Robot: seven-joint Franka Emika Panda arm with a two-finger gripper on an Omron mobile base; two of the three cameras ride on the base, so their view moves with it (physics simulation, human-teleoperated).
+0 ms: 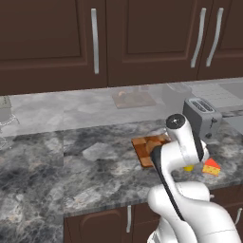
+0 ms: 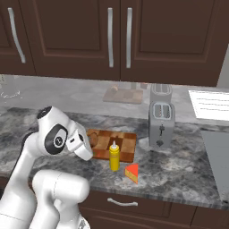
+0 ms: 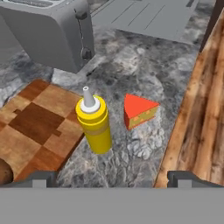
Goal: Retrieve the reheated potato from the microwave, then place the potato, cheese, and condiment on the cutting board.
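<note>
The checkered cutting board (image 2: pixel 123 142) (image 3: pixel 39 120) (image 1: pixel 140 148) lies on the marble counter in front of the toaster. The brown potato (image 2: pixel 95 139) (image 3: pixel 3 172) rests on the board's near-left part. Just off the board's front edge stands the yellow condiment (image 2: pixel 114 157) (image 3: pixel 95 127) (image 1: pixel 189 167), upright on the counter. The cheese (image 2: pixel 132 173) (image 3: pixel 139 111) (image 1: pixel 211 166), an orange wedge with a red side, lies on the counter right of the bottle. My gripper (image 3: pixel 112 180) (image 2: pixel 84 151) hovers above the board's near edge, open wide and holding nothing. The microwave is out of view.
A silver toaster (image 2: pixel 161 121) (image 3: pixel 52 30) (image 1: pixel 201 116) stands behind the board to the right. A flat grey slab (image 2: pixel 212 103) lies farther right. The counter's front edge (image 3: pixel 175 131) stands over dark lower cabinets. Dark cabinets (image 2: pixel 120 36) hang above.
</note>
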